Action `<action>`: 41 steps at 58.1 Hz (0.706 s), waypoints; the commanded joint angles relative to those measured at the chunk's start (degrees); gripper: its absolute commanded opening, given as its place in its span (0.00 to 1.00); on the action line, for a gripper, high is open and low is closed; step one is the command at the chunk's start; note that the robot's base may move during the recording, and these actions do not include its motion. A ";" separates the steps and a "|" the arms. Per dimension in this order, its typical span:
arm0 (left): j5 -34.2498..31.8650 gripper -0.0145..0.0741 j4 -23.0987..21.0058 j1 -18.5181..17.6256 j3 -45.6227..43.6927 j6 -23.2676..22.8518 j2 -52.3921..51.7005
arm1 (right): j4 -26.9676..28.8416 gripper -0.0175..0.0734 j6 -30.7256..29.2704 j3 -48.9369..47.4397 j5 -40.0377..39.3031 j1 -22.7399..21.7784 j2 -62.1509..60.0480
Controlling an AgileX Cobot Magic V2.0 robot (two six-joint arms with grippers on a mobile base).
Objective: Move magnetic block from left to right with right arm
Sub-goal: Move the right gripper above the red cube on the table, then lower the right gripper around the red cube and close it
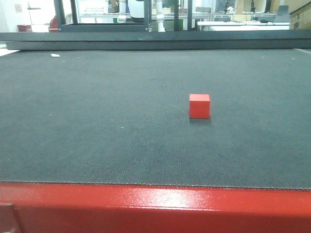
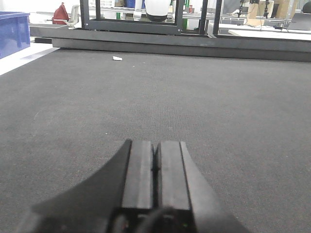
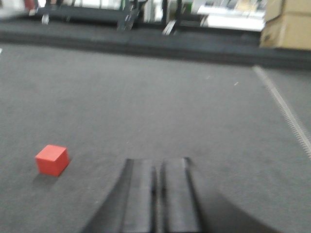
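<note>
While the magnetic block (image 1: pixel 199 106) sits flat on the dark mat (image 1: pixel 97 121), right of centre in the front view, it turns one face almost squarely to that camera; its sides look equal, so I cannot tell a long axis. Seen from the right wrist, it lies ahead and left of the right gripper (image 3: pixel 156 194), well apart, a corner edge toward it. That gripper and the left gripper (image 2: pixel 155 167) alike have jaws pressed together, empty.

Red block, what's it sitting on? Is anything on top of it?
The red block sits flat on the dark grey mat. Its top is bare. The patch of mat right beneath it is covered, so that can't be seen.
</note>
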 commanded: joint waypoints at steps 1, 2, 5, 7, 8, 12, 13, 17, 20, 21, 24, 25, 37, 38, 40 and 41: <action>-4.84 0.02 -0.27 -0.12 0.47 -0.34 -0.68 | -0.34 0.59 -0.14 -5.72 -3.06 1.62 7.56; -4.84 0.02 -0.27 -0.12 0.47 -0.34 -0.68 | -0.34 0.63 -0.14 -6.73 -2.94 2.19 9.42; -4.84 0.02 -0.27 -0.12 0.47 -0.34 -0.68 | -0.34 0.71 -0.14 -9.13 -2.61 3.63 13.84; -4.84 0.02 -0.27 -0.12 0.47 -0.34 -0.68 | -0.34 0.75 -0.14 -10.96 -2.10 4.73 17.05; -4.84 0.02 -0.27 -0.12 0.47 -0.34 -0.68 | -0.34 0.77 -0.14 -11.74 -1.68 5.18 18.31; -4.84 0.02 -0.27 -0.12 0.47 -0.34 -0.68 | -0.34 0.79 -0.14 -15.87 0.29 7.74 24.62; -4.84 0.02 -0.27 -0.12 0.47 -0.34 -0.68 | -0.34 0.79 -0.09 -17.23 0.79 8.60 26.46; -4.84 0.02 -0.27 -0.12 0.47 -0.34 -0.68 | -0.34 0.79 1.48 -21.59 3.81 11.42 31.91; -4.84 0.02 -0.27 -0.12 0.47 -0.34 -0.68 | -0.40 0.79 3.84 -25.80 6.13 14.05 36.94; -4.84 0.02 -0.27 -0.12 0.47 -0.34 -0.68 | -0.48 0.79 5.07 -26.92 7.12 14.72 38.20; -4.84 0.02 -0.27 -0.12 0.47 -0.34 -0.68 | -1.11 0.79 8.50 -31.38 9.34 17.41 43.12; -4.84 0.02 -0.27 -0.12 0.47 -0.34 -0.68 | -1.38 0.79 10.13 -32.52 10.25 18.06 44.35; -4.84 0.02 -0.27 -0.12 0.47 -0.34 -0.68 | -8.84 0.79 29.39 -49.04 20.69 24.86 61.98; -4.84 0.02 -0.27 -0.12 0.47 -0.34 -0.68 | -9.85 0.79 30.71 -50.13 21.65 25.33 63.14; -4.84 0.02 -0.27 -0.12 0.47 -0.34 -0.68 | -11.75 0.79 33.94 -52.85 24.03 26.03 65.94; -4.84 0.02 -0.27 -0.12 0.47 -0.34 -0.68 | -12.94 0.79 35.76 -54.46 25.52 26.45 67.03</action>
